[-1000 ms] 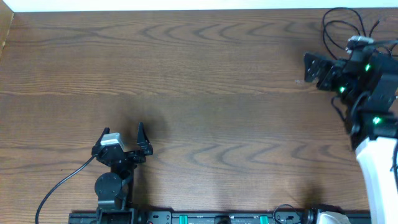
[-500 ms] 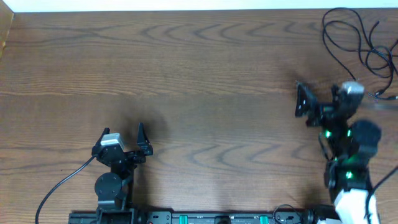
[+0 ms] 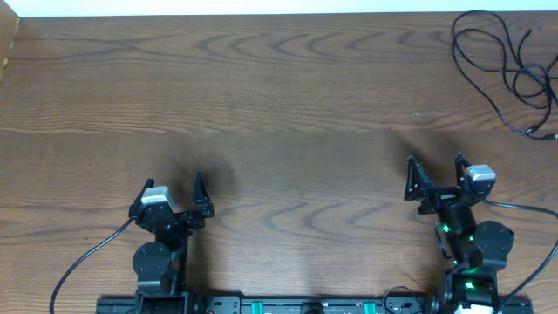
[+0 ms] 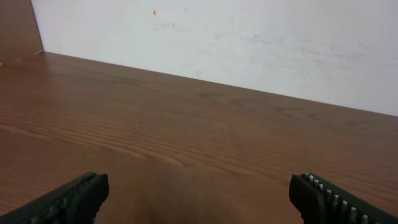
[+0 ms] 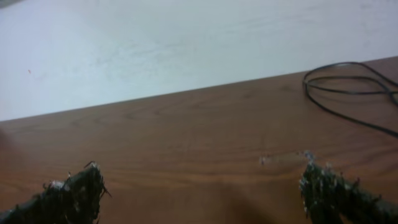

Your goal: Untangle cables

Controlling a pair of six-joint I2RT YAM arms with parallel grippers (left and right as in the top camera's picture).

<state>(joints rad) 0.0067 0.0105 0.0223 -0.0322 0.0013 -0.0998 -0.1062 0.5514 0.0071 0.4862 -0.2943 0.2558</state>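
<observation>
A thin black cable [image 3: 499, 54] lies in loose loops at the table's far right corner, with a small plug end [image 3: 547, 137] near the right edge. Its loops also show at the right of the right wrist view [image 5: 348, 87]. No white cable is in view. My right gripper [image 3: 434, 177] is open and empty near the front right of the table, well short of the cable. My left gripper [image 3: 172, 190] is open and empty at the front left. Both wrist views show open fingers over bare wood.
The wooden table [image 3: 279, 113] ends at a white wall at the back [image 4: 249, 43]. A thin black arm wire [image 3: 83, 257] trails from the left gripper's wrist. A small pale mark [image 3: 427, 114] sits on the wood near the right.
My right arm has pulled back from the cable at the far right corner toward the front edge, with its gripper open. The cable stays at the corner. The left arm has not moved.
</observation>
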